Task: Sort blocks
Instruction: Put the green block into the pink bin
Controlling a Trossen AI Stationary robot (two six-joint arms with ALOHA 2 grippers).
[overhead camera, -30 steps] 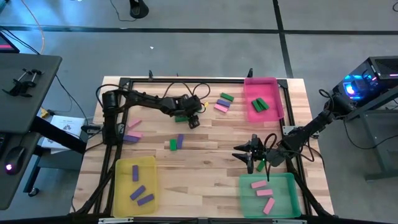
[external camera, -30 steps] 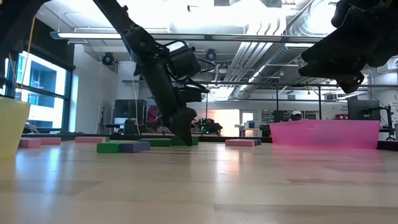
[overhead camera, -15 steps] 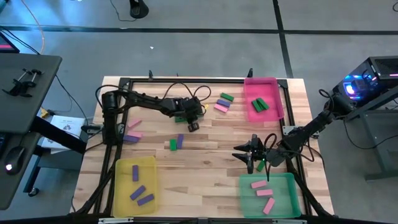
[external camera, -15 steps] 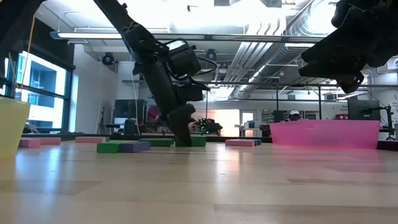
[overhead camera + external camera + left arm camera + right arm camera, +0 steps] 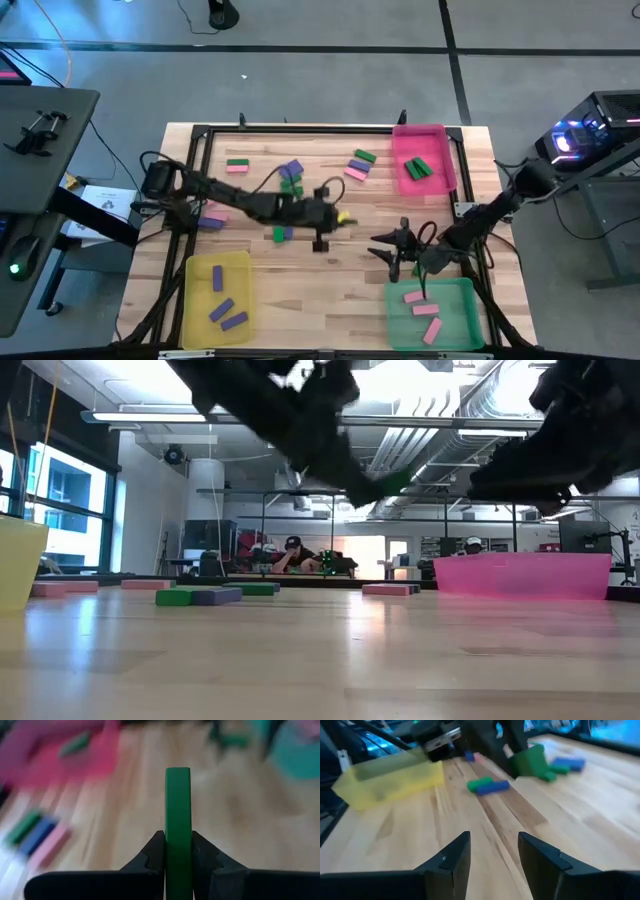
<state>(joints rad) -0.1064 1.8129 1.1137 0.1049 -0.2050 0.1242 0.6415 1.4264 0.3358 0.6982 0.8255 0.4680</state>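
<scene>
On the left edge of the table (image 5: 350,290), near the front, the yellow tray (image 5: 217,290) holds three purple blocks (image 5: 222,307). Behind it, by the left arm's base, a pink and a purple block (image 5: 212,216) lie on the bare wood, and farther back a green and a pink one (image 5: 237,164) lie side by side.

The left arm stretches low across the middle of the table, and the left gripper (image 5: 328,218) is lifted above the wood at the centre. In its own wrist view the fingers (image 5: 155,857) are pressed onto the flat faces of a green block (image 5: 178,820), which stands on edge between them and sticks out well past the tips. The low view shows this block clear of the table top. Just beside the arm, a green and a purple block (image 5: 282,234) lie touching on the table, with a purple and green cluster (image 5: 291,176) just behind the arm.

Further right, toward the back, a green, a purple and a pink block (image 5: 358,164) lie close together near the pink tray (image 5: 398,160), which holds green blocks (image 5: 416,168).

The right gripper (image 5: 396,249) hovers behind the green tray (image 5: 455,325) (three pink blocks (image 5: 424,308) lie in that one), its fingers (image 5: 451,860) spread apart with nothing between them
</scene>
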